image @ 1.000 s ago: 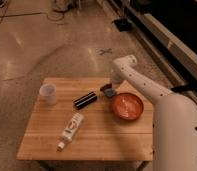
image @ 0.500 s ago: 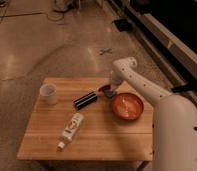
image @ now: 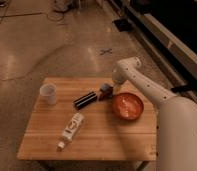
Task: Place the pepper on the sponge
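Note:
The sponge [image: 106, 88] is a small blue-grey pad at the back of the wooden table [image: 92, 145], between the black cylinder and the bowl. The pepper [image: 102, 96] shows as a small dark red shape at the sponge's near edge, touching or overlapping it; I cannot tell which. My gripper [image: 113, 85] sits at the end of the white arm that reaches in from the right. It hangs well above the table, just right of the sponge. The arm's wrist is up and to the right of the sponge.
A red-orange bowl [image: 127, 106] stands right of the sponge, under the arm. A black cylinder [image: 85, 100] lies to the sponge's left, with a white cup [image: 48, 93] further left. A white tube [image: 72, 128] lies nearer the front. The robot's white body fills the lower right.

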`<state>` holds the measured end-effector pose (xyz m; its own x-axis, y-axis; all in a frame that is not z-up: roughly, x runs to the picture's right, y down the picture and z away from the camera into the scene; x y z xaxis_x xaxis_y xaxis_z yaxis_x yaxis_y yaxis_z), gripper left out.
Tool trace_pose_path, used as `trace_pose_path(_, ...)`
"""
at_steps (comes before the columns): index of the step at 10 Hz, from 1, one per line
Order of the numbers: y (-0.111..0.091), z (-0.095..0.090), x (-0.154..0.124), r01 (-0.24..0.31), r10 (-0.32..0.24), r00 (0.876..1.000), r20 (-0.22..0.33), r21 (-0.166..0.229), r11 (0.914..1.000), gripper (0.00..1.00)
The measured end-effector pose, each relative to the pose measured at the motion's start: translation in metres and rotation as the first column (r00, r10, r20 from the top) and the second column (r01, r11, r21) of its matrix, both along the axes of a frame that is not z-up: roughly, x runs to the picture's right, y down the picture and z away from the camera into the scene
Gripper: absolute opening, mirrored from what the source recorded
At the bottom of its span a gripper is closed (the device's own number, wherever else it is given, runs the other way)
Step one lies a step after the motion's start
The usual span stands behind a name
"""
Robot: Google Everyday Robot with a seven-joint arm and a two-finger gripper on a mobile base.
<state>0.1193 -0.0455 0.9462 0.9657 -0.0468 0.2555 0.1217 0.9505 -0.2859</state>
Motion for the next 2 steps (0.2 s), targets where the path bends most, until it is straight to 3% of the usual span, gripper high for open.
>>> trace_pose_path(2, -0.0067, -0.0164, 0.016, -0.002, 0.002, 1.0, -0.006, -0.006, 1.0, 0.8)
